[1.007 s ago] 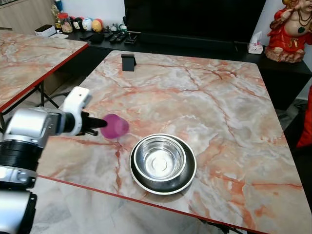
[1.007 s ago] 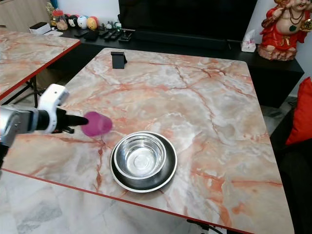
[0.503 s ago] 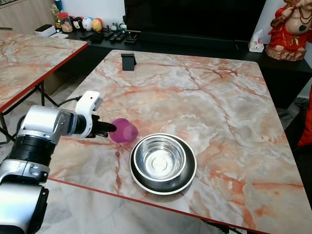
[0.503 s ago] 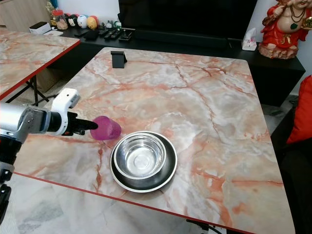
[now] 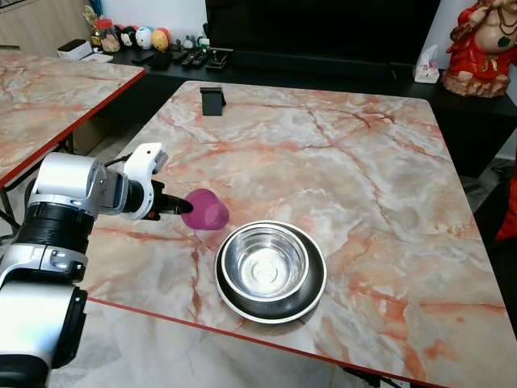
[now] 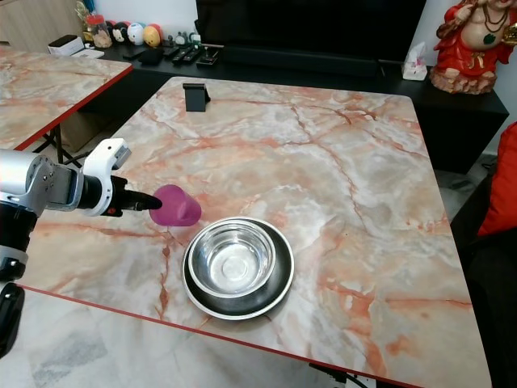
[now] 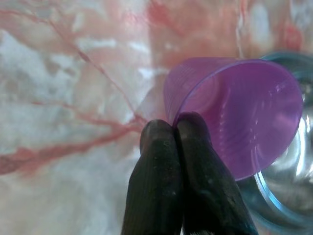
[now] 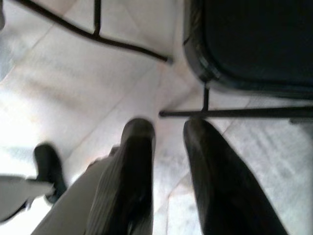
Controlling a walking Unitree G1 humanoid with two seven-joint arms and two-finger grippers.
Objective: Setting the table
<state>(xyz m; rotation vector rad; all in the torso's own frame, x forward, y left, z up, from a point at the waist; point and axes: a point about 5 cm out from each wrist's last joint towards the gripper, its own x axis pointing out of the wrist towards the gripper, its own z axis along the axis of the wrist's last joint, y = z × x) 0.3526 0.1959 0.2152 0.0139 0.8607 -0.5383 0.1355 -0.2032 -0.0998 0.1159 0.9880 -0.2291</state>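
Note:
A purple plastic cup [image 5: 207,210] hangs tilted just above the marble table [image 5: 339,153], left of the bowl. My left gripper [image 5: 182,208] is shut on the cup's rim; in the left wrist view its fingertips [image 7: 161,134] pinch the rim of the purple cup [image 7: 239,122]. A steel bowl [image 5: 266,264] sits in a dark plate [image 5: 310,298] near the table's front edge, and its rim [image 7: 281,205] lies right beside the cup. My right gripper [image 8: 168,132] hangs open over the pale floor, holding nothing.
A small black stand [image 5: 213,102] sits at the table's far left corner. A second marble table [image 5: 48,97] stands to the left across a narrow gap. Behind are a dark console with remotes [image 5: 194,58], a tissue box [image 5: 424,74] and a red statue [image 5: 485,48].
My left gripper has carried the cup right, closer to the bowl, and the cup has turned with the gripper. The bowl has not moved.

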